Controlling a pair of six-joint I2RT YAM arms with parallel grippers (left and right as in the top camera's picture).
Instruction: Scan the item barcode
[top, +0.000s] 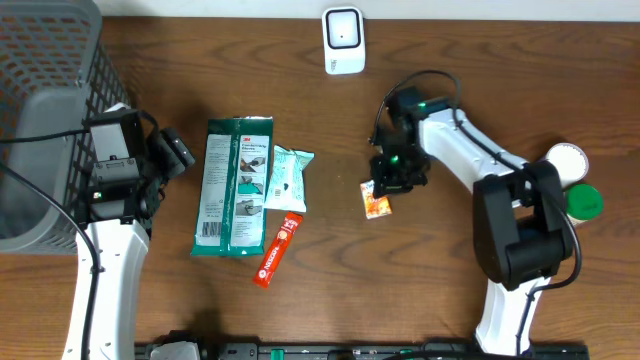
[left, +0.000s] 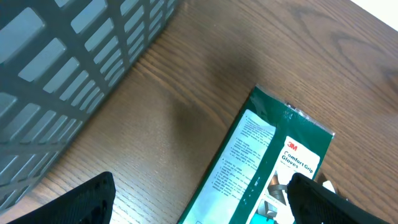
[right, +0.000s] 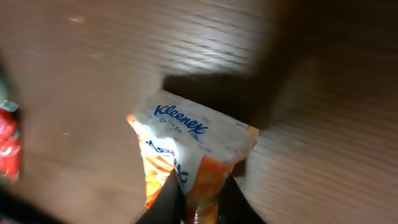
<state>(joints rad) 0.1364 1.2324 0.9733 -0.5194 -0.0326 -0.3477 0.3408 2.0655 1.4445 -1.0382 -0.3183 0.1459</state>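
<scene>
Orange and white plastic is what we are looking at first: the Kleenex pack (right: 194, 140) is held just above the wooden table (top: 450, 290), right of centre and below the white scanner (top: 342, 40) standing at the far edge. We are seeing the right gripper (right: 200, 185) sitting right over the pack's orange end, its two dark fingertips standing only slightly apart with that end showing between them; they are holding the pack. Moving outward to the left, a red sachet (top: 277, 250) is lying tilted, near the lower end of a pale green wipes pack (top: 288, 180), which is touching the right edge of a long green glove package (top: 235, 190). We are finding the left gripper (left: 199, 186) hovering just left of that package with its fingers spread wide and nothing between them. Behind it a grey mesh basket (top: 50, 60) is occupying the far left corner. On the opposite side, past the right arm, a white lid (top: 567, 160) and a green lid (top: 583, 201) are sitting just beside each other.
</scene>
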